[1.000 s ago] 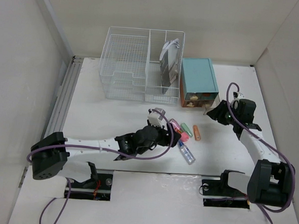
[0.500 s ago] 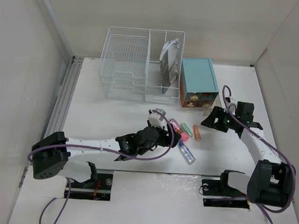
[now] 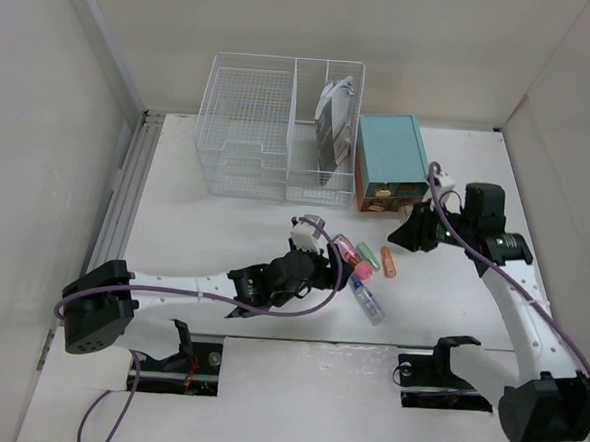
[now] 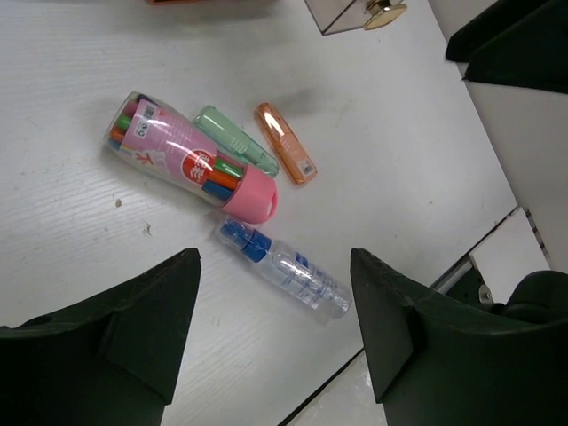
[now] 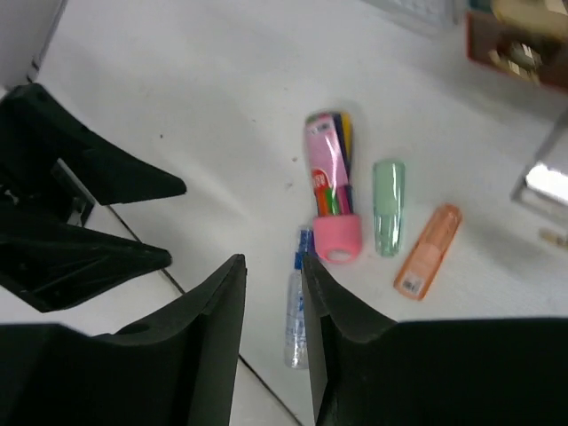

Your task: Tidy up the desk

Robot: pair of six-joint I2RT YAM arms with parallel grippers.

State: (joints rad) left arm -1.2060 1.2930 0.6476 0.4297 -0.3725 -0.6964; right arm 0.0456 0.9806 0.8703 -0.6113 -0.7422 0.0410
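Marker tube (image 3: 351,257), bottle (image 3: 368,305) on the desk (image 3: 224,227), before wire basket (image 3: 246,128) and drawer box (image 3: 391,152)

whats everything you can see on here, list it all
desk: one, white, fills the floor of the view
metal rail: one, silver, along the desk's left edge
wire basket: one, white, back centre
packet: one, grey and black, upright in the basket's right compartment
drawer box: one, teal, right of the basket
marker tube: one, pink, desk centre
green highlighter: one, beside the tube
orange highlighter: one, beside the green one
clear tube: one, blue cap, nearest the arms
left gripper: open, empty, above the pens
right gripper: narrowly open, empty, in front of the drawer box
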